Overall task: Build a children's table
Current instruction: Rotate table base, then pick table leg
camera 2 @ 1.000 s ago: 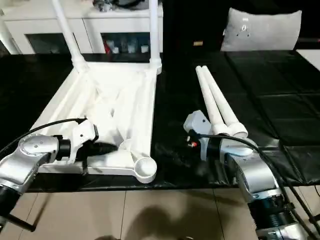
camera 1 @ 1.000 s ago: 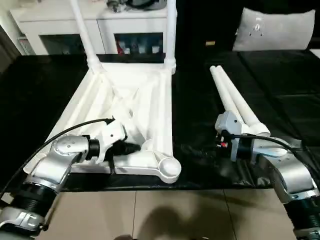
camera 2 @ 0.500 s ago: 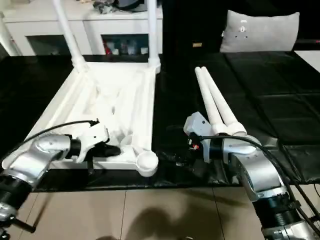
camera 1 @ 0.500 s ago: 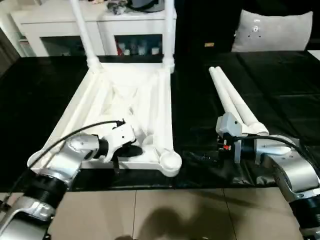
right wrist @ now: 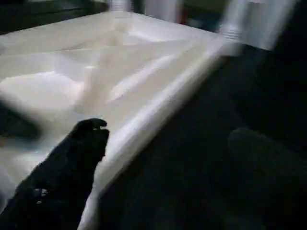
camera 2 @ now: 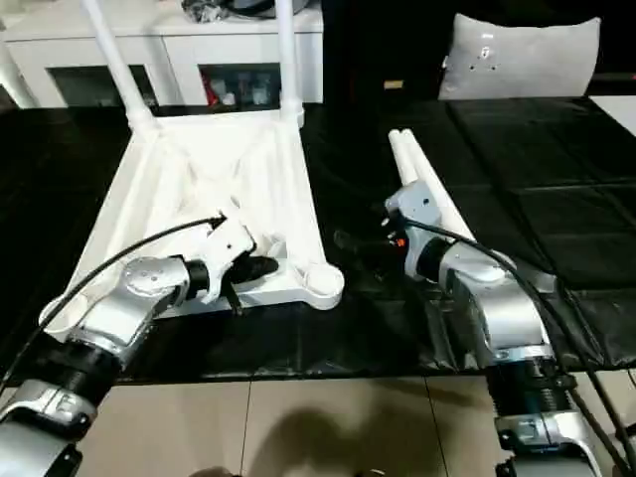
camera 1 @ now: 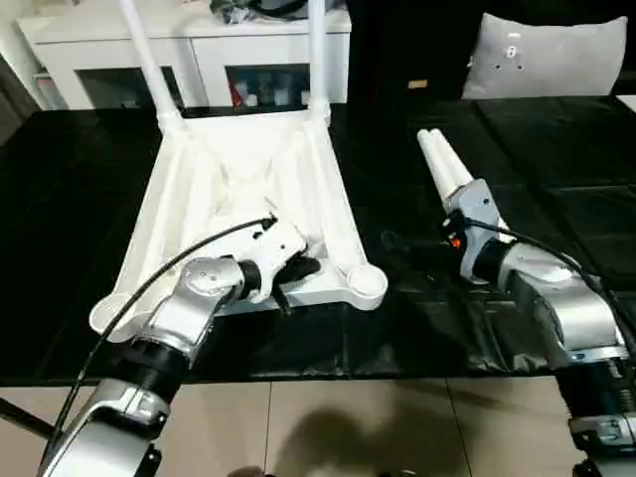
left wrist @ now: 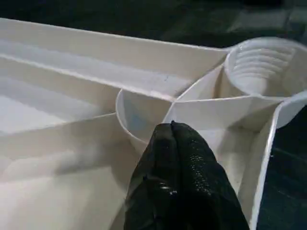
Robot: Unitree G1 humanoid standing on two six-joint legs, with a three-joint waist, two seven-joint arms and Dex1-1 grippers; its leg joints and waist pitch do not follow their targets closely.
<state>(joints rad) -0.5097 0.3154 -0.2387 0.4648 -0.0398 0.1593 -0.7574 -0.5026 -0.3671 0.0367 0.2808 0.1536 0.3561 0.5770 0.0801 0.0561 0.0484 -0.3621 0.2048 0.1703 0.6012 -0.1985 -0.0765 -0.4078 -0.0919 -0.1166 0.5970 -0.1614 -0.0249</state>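
- The left hand (left wrist: 173,143) has its two black fingers pressed together with nothing between them; it rests on the ribbed underside of the table top (camera 1: 238,184), just beside the empty near-right corner socket (camera 1: 366,285)
- The right hand (camera 2: 350,241) hovers over the black desk (camera 1: 556,159) between the top and the two loose legs (camera 1: 442,159); its fingers are parted
- The top lies upside down on the desk, with two legs (camera 1: 139,55) already standing in its far sockets
- Since the earlier frames the top has turned; its near-right corner has swung toward the right arm, so the left hand seems to have been pushing it round
- The right arm has moved forward over the thick near ends of the loose legs and now lies across them, its hand reaching toward the top
- That likely brings the open socket within reach for the third leg; two sockets are not yet filled
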